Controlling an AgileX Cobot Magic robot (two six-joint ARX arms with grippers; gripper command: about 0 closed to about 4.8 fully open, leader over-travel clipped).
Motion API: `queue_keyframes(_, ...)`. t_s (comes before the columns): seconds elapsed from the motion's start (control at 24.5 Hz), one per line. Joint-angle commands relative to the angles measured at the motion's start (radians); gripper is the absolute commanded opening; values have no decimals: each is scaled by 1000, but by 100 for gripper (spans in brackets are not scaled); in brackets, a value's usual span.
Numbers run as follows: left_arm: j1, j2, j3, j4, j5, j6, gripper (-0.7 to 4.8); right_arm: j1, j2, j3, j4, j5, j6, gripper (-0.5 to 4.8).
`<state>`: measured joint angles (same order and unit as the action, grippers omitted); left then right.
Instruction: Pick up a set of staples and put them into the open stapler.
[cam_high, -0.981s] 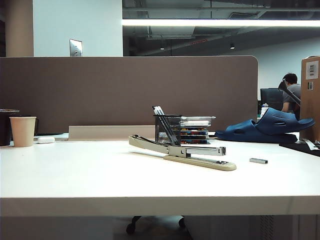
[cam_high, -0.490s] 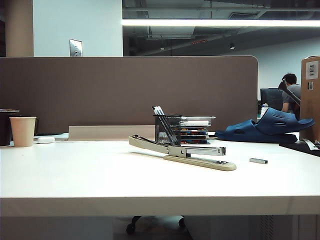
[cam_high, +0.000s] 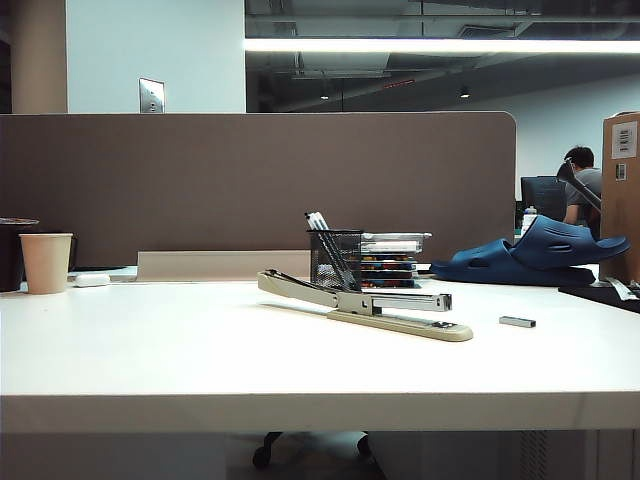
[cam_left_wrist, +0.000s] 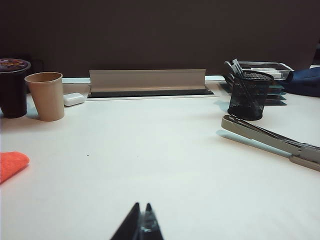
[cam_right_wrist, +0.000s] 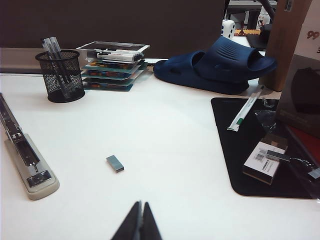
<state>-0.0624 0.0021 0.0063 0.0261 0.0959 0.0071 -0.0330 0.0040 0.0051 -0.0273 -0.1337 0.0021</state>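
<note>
- The stapler (cam_high: 365, 304) lies open at the centre of the exterior view on the white table (cam_high: 200, 350), magazine rail exposed
- The set of staples (cam_high: 517, 321) lies flat on the table, right of the stapler and apart from it
- A black mesh pen cup (cam_high: 335, 258) stands just behind the stapler
- The left gripper (cam_left_wrist: 140, 225) hangs low over bare table, fingers together, holding nothing
- The right gripper (cam_right_wrist: 138, 222) has its tips pressed together, empty, near the staples but not touching them
</note>
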Motion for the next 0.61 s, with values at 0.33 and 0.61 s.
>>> queue_keyframes(0.33, 1, 0, 1, -40, 293, 0, -6, 1, -2, 59, -28, 6, 48, -9)
queue_keyframes(0.61, 1, 0, 2, -43, 390, 0, -6, 1, 40, 157, -134, 1, 48, -9)
